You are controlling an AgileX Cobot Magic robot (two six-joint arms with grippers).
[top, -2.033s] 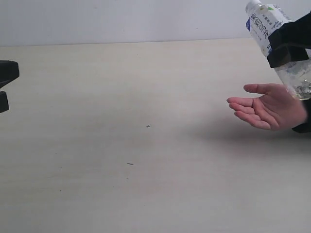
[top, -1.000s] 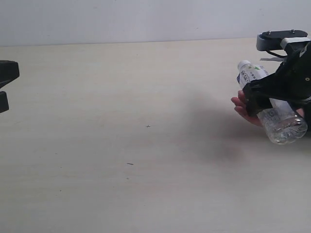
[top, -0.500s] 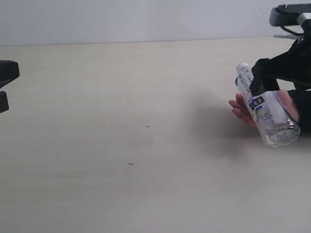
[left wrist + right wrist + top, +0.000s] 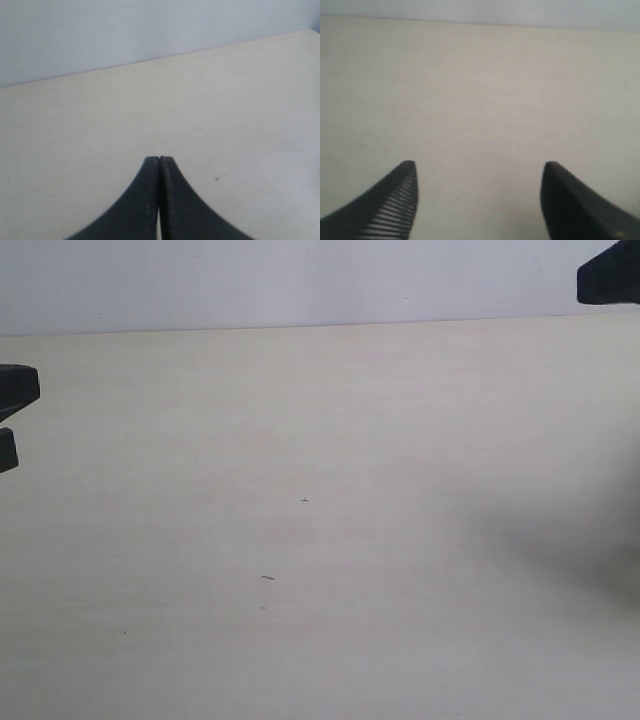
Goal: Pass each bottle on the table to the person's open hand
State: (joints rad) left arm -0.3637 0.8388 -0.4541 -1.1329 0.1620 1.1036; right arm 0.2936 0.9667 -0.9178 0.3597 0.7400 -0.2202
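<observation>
No bottle and no hand shows in any view. The pale beige table (image 4: 300,440) lies bare. My left gripper (image 4: 159,159) is shut with its black fingers pressed together and nothing between them; in the exterior view part of it pokes in at the far left edge (image 4: 12,410). My right gripper (image 4: 479,167) is open, its two dark fingers wide apart over bare tabletop (image 4: 480,90). A black piece of the right arm (image 4: 610,278) shows at the exterior view's top right corner.
A plain pale wall (image 4: 300,280) runs behind the table's far edge. A few tiny dark specks (image 4: 304,500) mark the tabletop. A soft shadow (image 4: 580,550) lies on the table at the right.
The blue-and-white labelled bottle and the person's hand have left the exterior view. My right arm has drawn up and away to the top right corner. The left gripper has not moved.
</observation>
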